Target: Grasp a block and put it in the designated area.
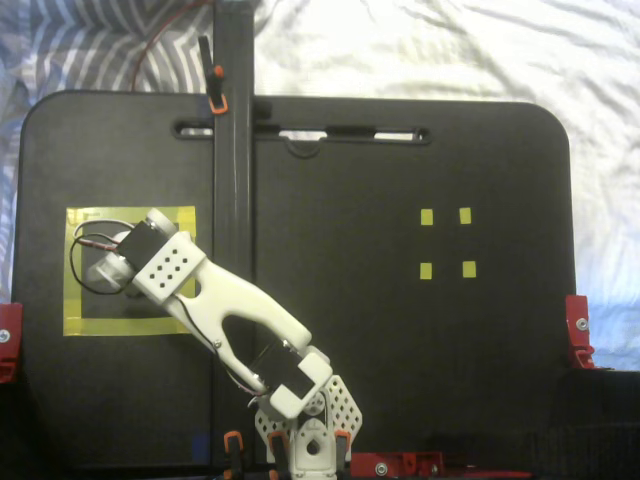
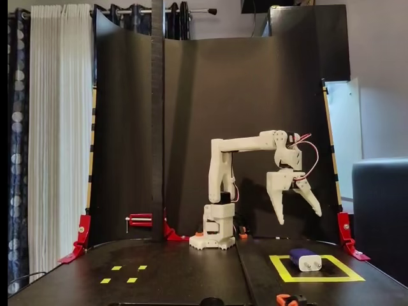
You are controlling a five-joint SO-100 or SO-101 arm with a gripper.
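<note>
In the side-on fixed view, I am holding my claw (image 2: 299,215) spread apart and empty, well above the table. Just right of it and below, the block (image 2: 305,260) is lying inside the designated area (image 2: 317,278).

matt black table (image 2: 178,274); glossy plastic block (image 2: 305,259).

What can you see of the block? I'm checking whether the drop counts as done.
In a fixed view from the front, the block is a small boxy piece, dark blue on top with a pale end face turned toward the camera, plastic by its look. It lies flat on the black surface inside the yellow tape square, apart from the tape. Nothing touches it: the gripper hangs open above it. In the top-down fixed view the arm hides it.
</note>
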